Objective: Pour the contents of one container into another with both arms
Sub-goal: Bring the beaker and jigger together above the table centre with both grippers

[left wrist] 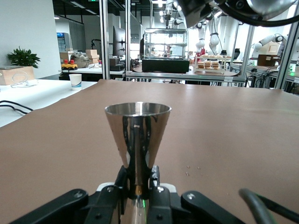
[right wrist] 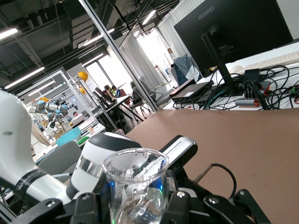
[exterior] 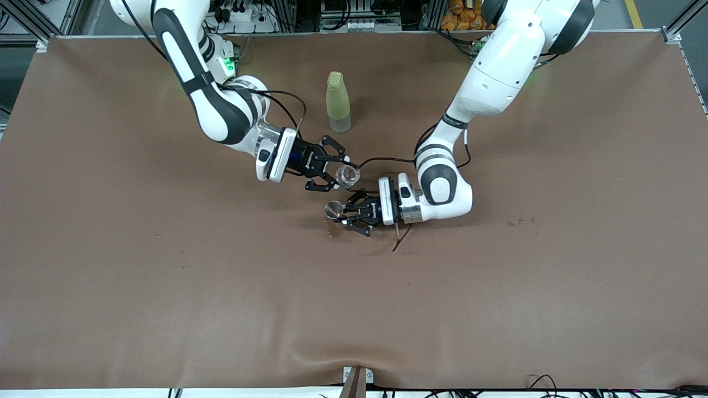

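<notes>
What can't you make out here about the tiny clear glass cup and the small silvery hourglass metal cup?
- Tiny clear glass cup, held by the right gripper: its base is cut off by the right wrist view's edge; too small in the front view to judge contents.
- Small silvery hourglass metal cup, held by the left gripper: its inside is hidden below the rim in the left wrist view.

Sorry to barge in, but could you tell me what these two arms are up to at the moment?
They are set up for a pour. The right gripper is shut on a tiny clear glass cup, held well above the table. The left gripper is shut on the narrow waist of a small silvery hourglass-shaped metal measuring cup, upright with its rim up. The two cups are close together but apart, and the glass cup is not tipped over the metal one yet. A tall pale yellow-green bottle stands untouched.
</notes>
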`<action>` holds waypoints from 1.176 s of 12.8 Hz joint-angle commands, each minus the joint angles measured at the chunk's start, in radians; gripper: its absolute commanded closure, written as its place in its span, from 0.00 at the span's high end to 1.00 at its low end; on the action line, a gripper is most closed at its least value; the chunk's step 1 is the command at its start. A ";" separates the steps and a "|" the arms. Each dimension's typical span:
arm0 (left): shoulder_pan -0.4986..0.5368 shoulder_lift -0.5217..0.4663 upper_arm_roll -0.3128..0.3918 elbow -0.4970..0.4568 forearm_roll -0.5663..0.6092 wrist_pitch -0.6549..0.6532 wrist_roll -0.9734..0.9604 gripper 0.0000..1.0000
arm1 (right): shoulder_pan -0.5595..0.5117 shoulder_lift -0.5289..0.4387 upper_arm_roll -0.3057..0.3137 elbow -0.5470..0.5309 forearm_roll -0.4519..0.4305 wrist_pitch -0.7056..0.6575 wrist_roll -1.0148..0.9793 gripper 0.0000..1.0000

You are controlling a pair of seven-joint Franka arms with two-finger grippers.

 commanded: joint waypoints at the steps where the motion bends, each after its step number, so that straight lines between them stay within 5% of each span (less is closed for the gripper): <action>1: -0.039 0.038 0.010 0.063 -0.059 0.030 0.014 0.00 | -0.016 -0.012 -0.002 -0.007 0.000 -0.018 0.008 0.30; 6: -0.050 0.042 0.010 0.088 -0.076 0.030 0.041 0.00 | -0.145 0.000 -0.005 -0.013 -0.200 -0.145 -0.002 0.30; 15: -0.092 0.088 0.010 0.133 -0.097 0.030 0.063 0.00 | -0.153 0.042 -0.002 -0.031 -0.199 -0.190 0.197 0.27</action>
